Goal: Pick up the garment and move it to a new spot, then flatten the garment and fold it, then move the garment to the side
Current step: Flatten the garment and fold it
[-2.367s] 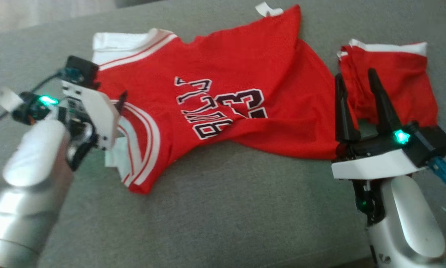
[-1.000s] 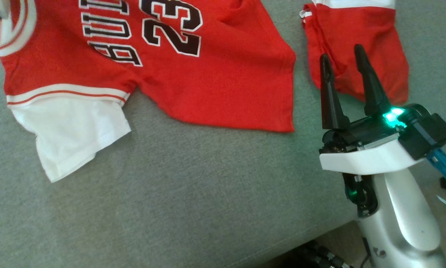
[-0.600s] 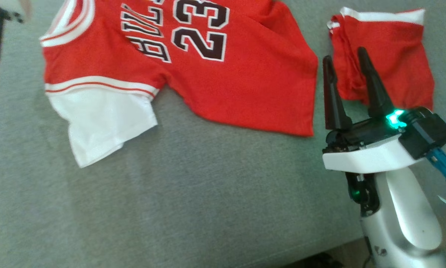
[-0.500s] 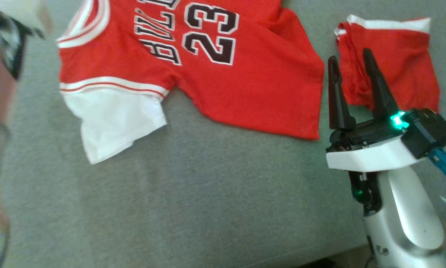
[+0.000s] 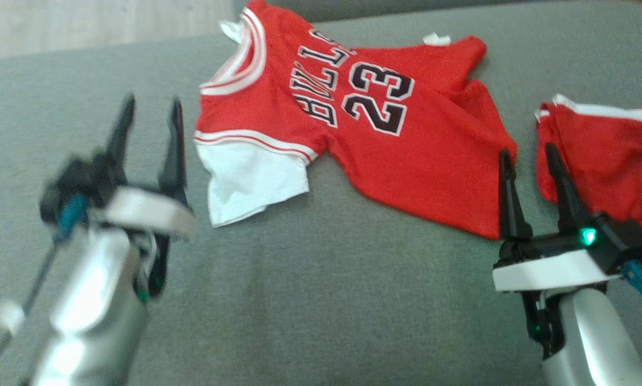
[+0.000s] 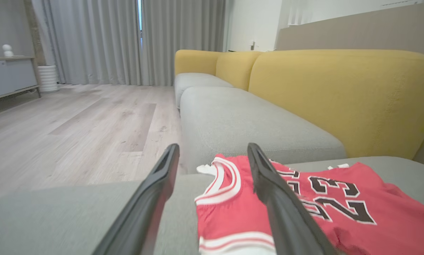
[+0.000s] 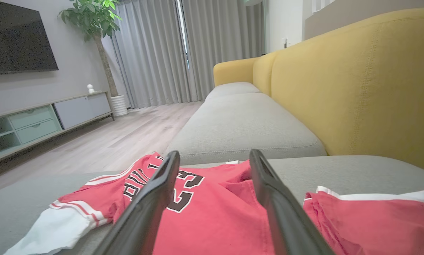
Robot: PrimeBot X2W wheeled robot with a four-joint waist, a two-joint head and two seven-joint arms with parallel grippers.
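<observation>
Step in hand and claw pose. The left arm [image 5: 90, 305] and right arm [image 5: 589, 338] rise from the near edge of the grey seat [image 5: 321, 300], fingers pointing away across it and held low over the fabric. The left claw [image 5: 152, 102], blurred in the head view, has its fingers spread with nothing between them. The right claw [image 5: 528, 150] is likewise wide apart and empty. The jersey [image 5: 364, 139] lies print side up on the seat, held by neither. Its white sleeve [image 5: 248, 179] sits near the left claw, ahead of it and to its right. Its hem corner comes just beside the right claw's left finger; whether they touch cannot be told. Red shorts [image 5: 605, 155] lie just right of the right claw, apart from the jersey. Beyond both claws the yellow backrest [image 6: 339, 95] runs along the right side. Judged from this lie, the jersey is in its new spot and flattening is the step in hand, since the body lies skewed, with creases toward the far hem. The next move probably calls for each claw to drop onto an opposite edge, the left at sleeve or collar and the right at the hem. Each would pinch a thin fold and draw outward, keeping clear of the shorts.
</observation>
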